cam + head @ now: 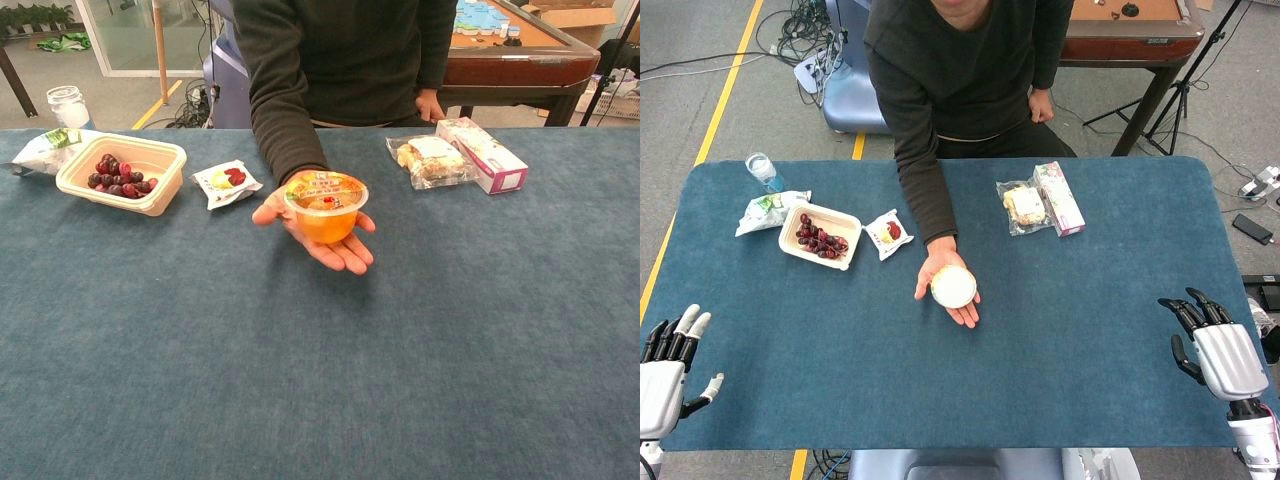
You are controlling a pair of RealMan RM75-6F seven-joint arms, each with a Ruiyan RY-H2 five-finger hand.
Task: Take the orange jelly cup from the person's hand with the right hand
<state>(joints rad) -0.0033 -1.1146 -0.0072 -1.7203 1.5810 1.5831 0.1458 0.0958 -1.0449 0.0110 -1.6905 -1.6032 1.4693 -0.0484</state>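
The orange jelly cup [326,206] rests upright on the person's open palm [340,247] over the middle of the blue table; from above its lid looks pale [953,286]. My right hand [1220,352] is at the table's right front corner, fingers apart, holding nothing, well to the right of the cup. My left hand [668,368] sits at the left front corner, fingers spread and empty. Neither hand appears in the chest view.
A tray of dark grapes [820,237] and a small snack packet [888,233] lie left of the person's arm [925,180]. A green-white bag [768,210] and a bottle [762,169] are farther left. A wrapped snack [1024,206] and a pink box [1060,197] lie at the back right.
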